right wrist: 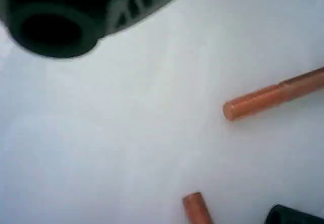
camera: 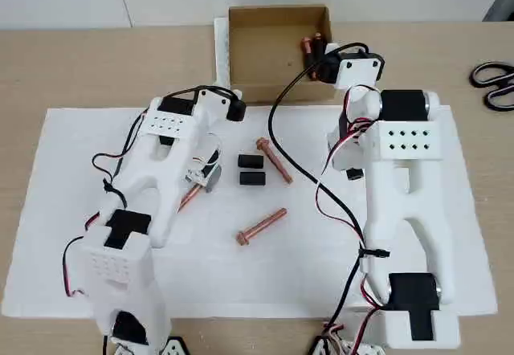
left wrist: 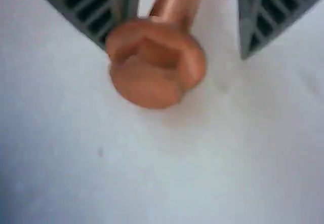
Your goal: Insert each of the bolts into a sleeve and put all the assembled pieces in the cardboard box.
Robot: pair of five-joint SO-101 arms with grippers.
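Straddling a bolt point(left wrist: 154, 64), the left tool point(left wrist: 177, 51) gapes.

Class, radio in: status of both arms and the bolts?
Left jaws open astride a bolt. Right jaws shut on a sleeve. Two more bolts, two sleeves loose on the mat.

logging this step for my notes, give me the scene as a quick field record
left pincer: open, straddling a bolt lying on the white mat
right pincer: shut on a black sleeve, held above the mat
loose bolts: two on the mat
loose sleeves: two side by side, next to the upper bolt
cardboard box: assembled pieces at its right side, count unclear
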